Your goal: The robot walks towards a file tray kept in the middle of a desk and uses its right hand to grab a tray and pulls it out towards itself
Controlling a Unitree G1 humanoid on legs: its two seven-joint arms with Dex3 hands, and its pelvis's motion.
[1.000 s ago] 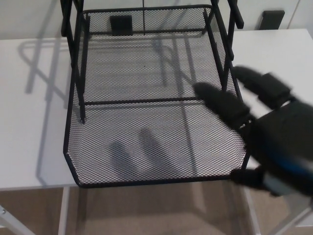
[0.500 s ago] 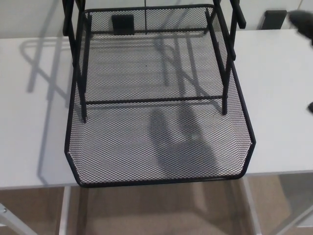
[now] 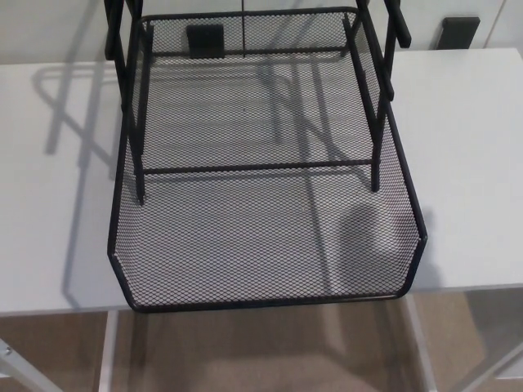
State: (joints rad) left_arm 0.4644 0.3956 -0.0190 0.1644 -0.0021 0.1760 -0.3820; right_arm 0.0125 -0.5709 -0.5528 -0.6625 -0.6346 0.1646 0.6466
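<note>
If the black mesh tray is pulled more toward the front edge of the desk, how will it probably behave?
The mesh tray looks like stiff wire mesh, so it would probably slide as one rigid piece. Being mostly open mesh, it is likely light for its size. Its front rim already overhangs the white desk, so further pulling might let it tip forward.

Black mesh tray (image 3: 245, 245) sits on white desk (image 3: 474, 163), its front lip overhanging the desk's near edge. Black upright frame posts (image 3: 380, 106) of the file rack stand inside the tray, with a crossbar (image 3: 253, 168) between them. Soft shadow (image 3: 372, 237) lies on the mesh near the front right corner.
</note>
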